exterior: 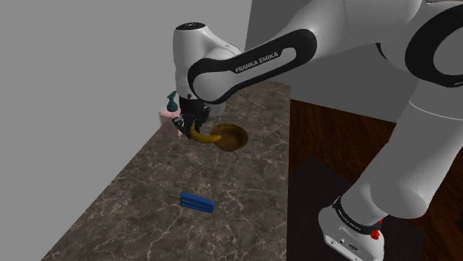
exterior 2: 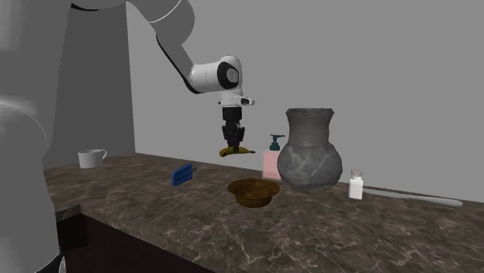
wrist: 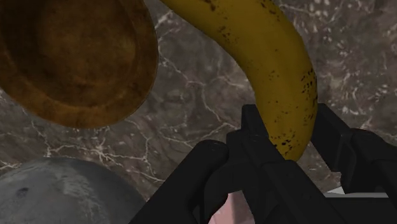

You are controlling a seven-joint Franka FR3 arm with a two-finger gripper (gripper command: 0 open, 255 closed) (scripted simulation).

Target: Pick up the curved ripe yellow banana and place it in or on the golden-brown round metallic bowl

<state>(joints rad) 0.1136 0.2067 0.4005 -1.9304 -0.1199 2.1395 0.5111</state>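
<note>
Black end effector (exterior 2: 230,144) gripped curved spotted yellow banana (exterior 2: 239,150) near one end, not yet over golden-brown round bowl (exterior 2: 254,191); early release would likely miss.

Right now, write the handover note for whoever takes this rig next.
Pincer: shut on the banana, holding it in the air above the counter.
Bowl: on the counter, below the banana and a little to one side.
Done: banana grasped and lifted.
Left: bring it over the bowl, lower it, release.
</note>
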